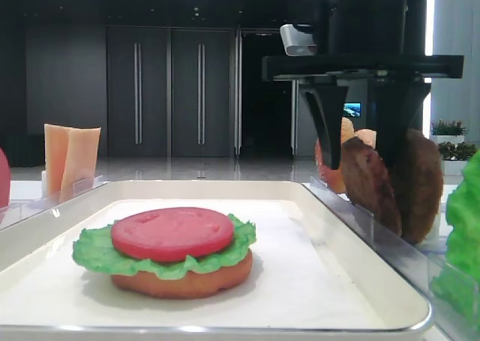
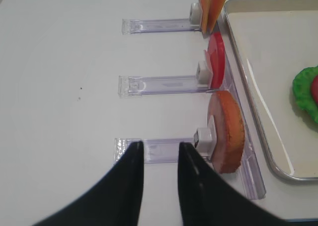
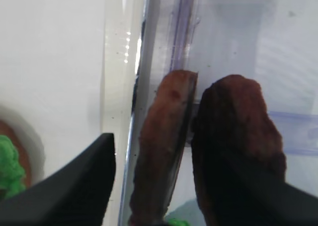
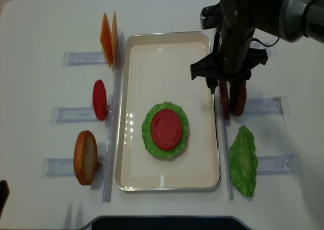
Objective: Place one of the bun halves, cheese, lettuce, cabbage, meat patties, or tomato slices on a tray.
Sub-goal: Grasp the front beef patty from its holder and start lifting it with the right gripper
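Note:
Two dark-brown meat patties [image 1: 371,183] [image 4: 239,98] stand on edge in a clear rack right of the cream tray [image 4: 167,38]. My right gripper [image 1: 361,157] hangs over them, open. Its left finger [image 3: 74,186] is beside the tray rim with the nearer patty [image 3: 164,146] between the jaws, and the other finger is hidden in shadow by the darker patty [image 3: 233,136]. On the tray lies a bun half [image 1: 180,281] topped with lettuce [image 1: 94,255] and a tomato slice [image 1: 172,232]. My left gripper [image 2: 160,145] is narrowly open and empty, over a rack near another bun half [image 2: 228,129].
Left of the tray, clear racks [image 2: 159,82] hold cheese slices [image 4: 109,33], a tomato slice [image 4: 99,99] and the upright bun half [image 4: 85,156]. A loose lettuce leaf [image 4: 243,162] lies right of the tray, in front of the patties. The tray's raised rim [image 1: 360,213] borders the patty rack.

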